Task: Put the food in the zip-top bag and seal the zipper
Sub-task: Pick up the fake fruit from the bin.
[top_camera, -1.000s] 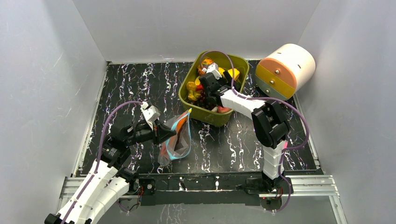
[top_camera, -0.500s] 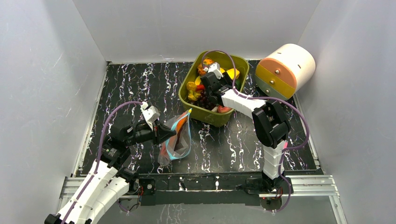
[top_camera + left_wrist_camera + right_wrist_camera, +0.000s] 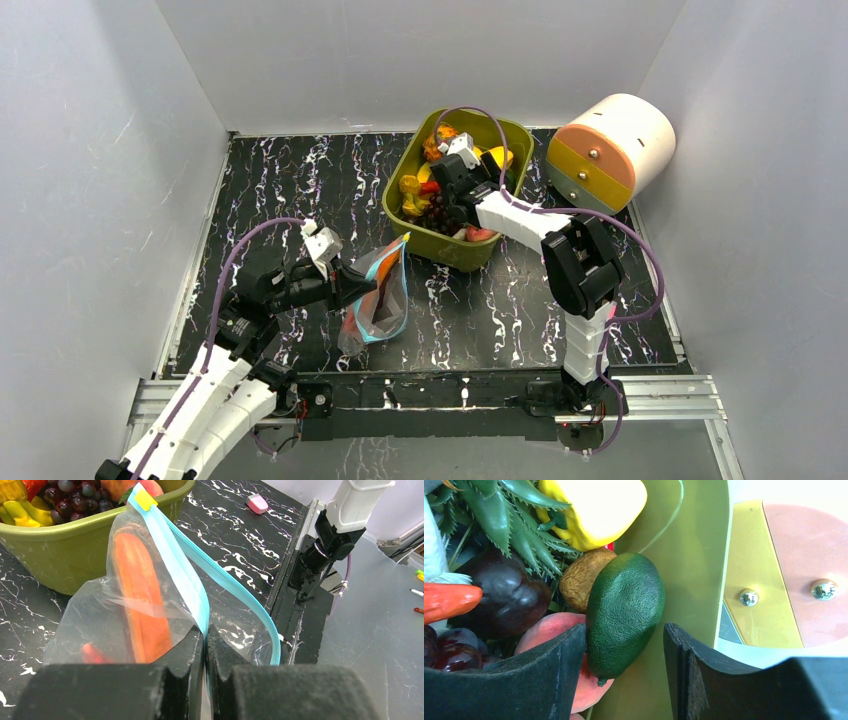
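Shifted slightly within the olive-green rectangular tub since a second ago, the right gripper stands open, jaws either side of a dark green toy avocado. The left gripper stays clamped on the teal-blue zipper strip of the clear zip-top bag, which holds an orange toy piece just beside the tub.

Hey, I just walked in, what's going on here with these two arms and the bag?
The left end effector is pinched shut on the teal zipper of the clear zip-top bag, holding the bag up beside the olive tub with its mouth open. An orange toy food piece is already in the bag. The right end effector is down in the tub, open, with its jaws on either side of a green toy avocado. The bag is not sealed.
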You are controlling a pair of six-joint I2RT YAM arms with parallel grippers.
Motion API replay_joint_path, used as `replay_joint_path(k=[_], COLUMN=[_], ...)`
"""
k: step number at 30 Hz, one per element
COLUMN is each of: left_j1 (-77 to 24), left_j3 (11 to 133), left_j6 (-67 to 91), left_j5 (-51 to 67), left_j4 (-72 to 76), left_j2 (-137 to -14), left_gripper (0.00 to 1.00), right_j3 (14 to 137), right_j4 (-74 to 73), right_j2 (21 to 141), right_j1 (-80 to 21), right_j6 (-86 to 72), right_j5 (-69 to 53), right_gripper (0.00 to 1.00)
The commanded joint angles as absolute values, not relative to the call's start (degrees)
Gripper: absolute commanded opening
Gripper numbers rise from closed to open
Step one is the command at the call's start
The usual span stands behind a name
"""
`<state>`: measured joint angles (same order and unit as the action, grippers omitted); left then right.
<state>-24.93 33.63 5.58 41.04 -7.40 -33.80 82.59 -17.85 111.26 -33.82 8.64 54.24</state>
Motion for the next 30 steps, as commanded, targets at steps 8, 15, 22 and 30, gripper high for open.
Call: replay_joint_path(k=[8, 15, 22, 30], left_j1=[-24.8, -24.8, -24.8, -24.8], left_j3=[33.4, 33.3, 33.3, 33.4], left_j6=[4.5, 4.5, 4.5, 4.2], left_j5=[41.7, 41.7, 41.5, 40.9], left_j4=[-6.7, -6.7, -6.8, -6.8], left_j2=[-32.5, -32.3, -32.3, -32.6], left_gripper=[0.03, 0.03, 0.03, 0.03], right_j3=[83.5, 84.1, 84.2, 84.3], right_j4=[-16.0, -16.7, -15.4, -15.5], right_j2=[112.6, 114.0, 113.5, 109.7], right_j1=[-32.0, -31.6, -31.5, -31.5], right_j6=[6.5, 5.3, 5.7, 5.3], right_j5=[56.2, 56.0, 55.8, 54.8], right_gripper=[0.62, 0.65, 0.53, 0.38])
